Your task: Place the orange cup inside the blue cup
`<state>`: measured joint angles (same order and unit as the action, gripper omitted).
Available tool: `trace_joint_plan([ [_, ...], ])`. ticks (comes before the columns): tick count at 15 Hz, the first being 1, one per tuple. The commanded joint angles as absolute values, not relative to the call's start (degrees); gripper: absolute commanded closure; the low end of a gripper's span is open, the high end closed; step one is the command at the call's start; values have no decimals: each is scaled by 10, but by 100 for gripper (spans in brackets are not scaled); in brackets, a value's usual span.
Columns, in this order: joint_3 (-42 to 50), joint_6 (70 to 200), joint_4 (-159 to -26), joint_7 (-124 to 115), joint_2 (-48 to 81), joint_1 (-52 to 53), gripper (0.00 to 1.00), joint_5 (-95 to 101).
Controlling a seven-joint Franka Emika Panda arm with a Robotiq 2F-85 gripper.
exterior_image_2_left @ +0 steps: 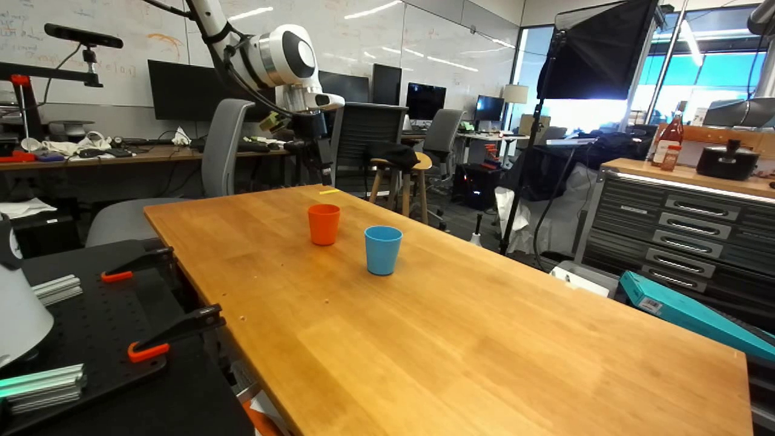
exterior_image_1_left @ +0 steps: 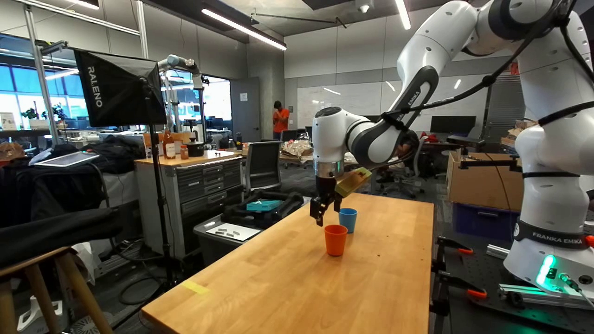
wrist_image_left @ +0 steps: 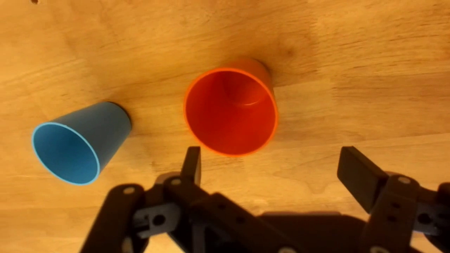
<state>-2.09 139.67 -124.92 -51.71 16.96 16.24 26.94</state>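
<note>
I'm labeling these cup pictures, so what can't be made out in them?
Blue cup: lower part partly hidden by the orange cup, in an exterior view.
Wooden table: near part cut off by the bottom edge, in both exterior views.
Tool: linkage partly cut off by the bottom and right edges, in the wrist view.
Whiteboard marks: too small and faint to read, in an exterior view.

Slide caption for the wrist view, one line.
Open gripper above a wooden table, the orange cup and the blue cup standing upright and apart, not yet nested.
</note>
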Motion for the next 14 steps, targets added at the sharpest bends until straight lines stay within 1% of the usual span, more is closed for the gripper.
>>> trace_joint_plan([
  [1,-7,1389,-1231,-538,190,163,0,273],
  [12,-9,1421,-1242,-529,232,160,0,213],
  [13,-7,1432,-1242,-529,235,160,25,211],
  [14,-7,1438,-1242,-529,238,161,25,208],
])
